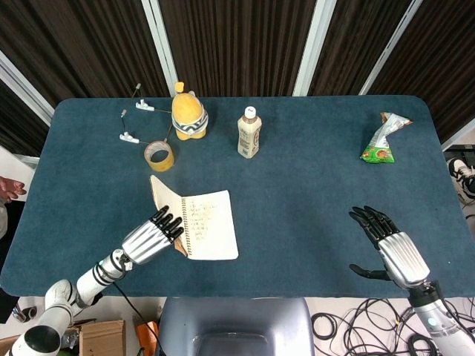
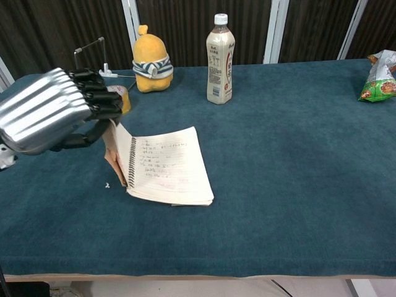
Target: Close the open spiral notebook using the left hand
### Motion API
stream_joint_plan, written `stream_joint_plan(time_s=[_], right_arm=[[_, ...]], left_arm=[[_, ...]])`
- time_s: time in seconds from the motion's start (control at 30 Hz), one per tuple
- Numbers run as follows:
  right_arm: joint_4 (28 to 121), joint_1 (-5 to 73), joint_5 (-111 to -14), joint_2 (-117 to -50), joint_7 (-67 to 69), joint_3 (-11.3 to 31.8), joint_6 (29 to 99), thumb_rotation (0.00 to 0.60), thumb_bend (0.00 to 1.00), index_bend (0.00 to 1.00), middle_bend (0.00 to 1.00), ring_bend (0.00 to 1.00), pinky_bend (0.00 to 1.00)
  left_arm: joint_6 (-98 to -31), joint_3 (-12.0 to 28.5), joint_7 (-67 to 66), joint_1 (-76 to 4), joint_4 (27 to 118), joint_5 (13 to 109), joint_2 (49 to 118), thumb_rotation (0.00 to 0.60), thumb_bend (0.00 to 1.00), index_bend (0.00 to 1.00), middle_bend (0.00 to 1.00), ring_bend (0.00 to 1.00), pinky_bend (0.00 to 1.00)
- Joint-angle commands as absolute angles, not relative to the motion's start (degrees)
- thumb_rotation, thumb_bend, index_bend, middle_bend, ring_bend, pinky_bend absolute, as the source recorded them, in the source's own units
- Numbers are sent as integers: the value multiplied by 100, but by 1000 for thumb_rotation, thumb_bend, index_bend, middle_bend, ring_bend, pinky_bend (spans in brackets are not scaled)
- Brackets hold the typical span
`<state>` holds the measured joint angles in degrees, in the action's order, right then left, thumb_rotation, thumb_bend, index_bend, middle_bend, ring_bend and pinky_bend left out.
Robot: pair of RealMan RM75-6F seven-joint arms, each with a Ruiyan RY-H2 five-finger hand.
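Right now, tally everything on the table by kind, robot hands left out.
Spiral notebook: 1
Drink bottle: 1
Yellow plush toy: 1
Tape roll: 1
Green snack bag: 1
Small wire stand: 1
Total: 6

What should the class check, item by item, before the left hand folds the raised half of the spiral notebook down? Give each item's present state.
1. left hand on raised cover: ok.
2. Cover past upright on spiral notebook: not yet.
3. Right-hand page bare of objects: ok.
4. tape roll clear of the notebook: ok.
5. right hand away from the notebook, holding nothing: ok.
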<state>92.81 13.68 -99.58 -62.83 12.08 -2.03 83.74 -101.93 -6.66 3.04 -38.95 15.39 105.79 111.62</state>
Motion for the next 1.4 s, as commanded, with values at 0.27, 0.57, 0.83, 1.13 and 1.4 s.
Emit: stream_joint_plan(time_s=[0.27, 0.57, 0.83, 1.13, 1.4], right_arm=[[9250, 1332, -9942, -6308, 1231, -207, 8391, 600, 25, 76, 63, 25, 136], [9257, 1284, -9954, -6291, 1230, -199, 8461, 600, 25, 76, 62, 25, 136], [9233, 1284, -9976, -6310, 1249, -196, 8453, 600, 25, 76, 62, 25, 136], [9180, 1219, -9787, -6174, 1314, -204, 8394, 600, 26, 76, 62, 25, 136], [9076, 1147, -9286, -6013, 1470, -129, 8174, 600, 26, 66, 66, 24, 141]], left_arm=[[-9786, -843, -125, -4537, 1947, 10796, 11328, 600, 433, 440, 406, 442, 389], [-8960, 80, 1027, -4353, 2470, 9625, 12189, 600, 222, 5, 163, 279, 339], [-7899, 412, 1413, -3918, 4333, 8772, 11581, 546, 245, 48, 287, 304, 316], [-7172, 431, -161, -3167, 7380, 7739, 9279, 220, 362, 142, 254, 208, 168], [-8129, 29, -690, -1983, 8842, 7456, 7454, 351, 346, 135, 226, 168, 141]])
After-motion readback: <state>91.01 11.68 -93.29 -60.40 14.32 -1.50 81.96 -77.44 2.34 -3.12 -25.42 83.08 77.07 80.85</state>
